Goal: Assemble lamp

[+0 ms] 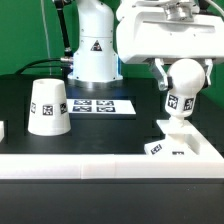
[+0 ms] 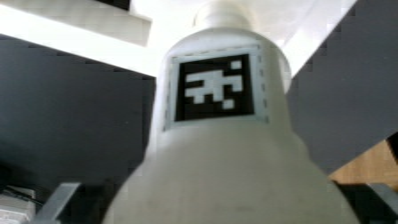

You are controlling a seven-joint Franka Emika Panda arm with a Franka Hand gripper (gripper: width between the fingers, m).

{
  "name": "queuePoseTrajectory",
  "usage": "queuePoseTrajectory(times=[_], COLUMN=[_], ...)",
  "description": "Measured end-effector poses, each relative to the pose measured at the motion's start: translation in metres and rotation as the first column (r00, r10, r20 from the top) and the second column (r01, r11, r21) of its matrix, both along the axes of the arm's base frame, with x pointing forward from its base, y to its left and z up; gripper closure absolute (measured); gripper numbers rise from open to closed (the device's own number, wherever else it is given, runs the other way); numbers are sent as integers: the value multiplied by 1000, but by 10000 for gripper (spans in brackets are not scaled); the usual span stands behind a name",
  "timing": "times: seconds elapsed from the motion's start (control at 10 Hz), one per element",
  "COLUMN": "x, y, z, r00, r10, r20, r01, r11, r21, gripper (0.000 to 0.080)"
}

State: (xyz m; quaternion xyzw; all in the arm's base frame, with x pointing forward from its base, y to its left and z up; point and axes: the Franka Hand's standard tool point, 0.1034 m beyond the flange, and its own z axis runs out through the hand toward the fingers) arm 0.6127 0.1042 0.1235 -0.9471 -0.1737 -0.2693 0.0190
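The white bulb [image 1: 183, 88], round-headed with a square tag on its side, stands upright over the flat square base [image 1: 184, 146] at the exterior view's right, its lower end at the base's raised socket. My gripper [image 1: 178, 70] is shut on the bulb's round head from above. In the wrist view the bulb [image 2: 217, 120] fills the picture, its tag facing the camera, and the fingers are mostly hidden beside it. The truncated-cone shade [image 1: 48, 107] stands on the black table at the exterior view's left, apart from the gripper.
The marker board [image 1: 103, 105] lies flat at mid-table behind the shade. The white robot pedestal [image 1: 92, 45] with a warning triangle stands at the back. A white wall [image 1: 100, 170] runs across the table. A small white piece [image 1: 2, 130] sits at the far left edge.
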Motion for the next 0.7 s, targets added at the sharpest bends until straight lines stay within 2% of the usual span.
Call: queuePoseTrajectory(times=[0.2,0.5,0.7], x=[-4,-7,-7], y=[-4,-5,-5], z=[-7,-8,-8], r00=[1000,995,996], r10=[-1,-11,-10], r20=[13,104,91], r01=[1,10,9], r11=[1000,1000,1000], r21=[-3,7,5], gripper=[223,223,223])
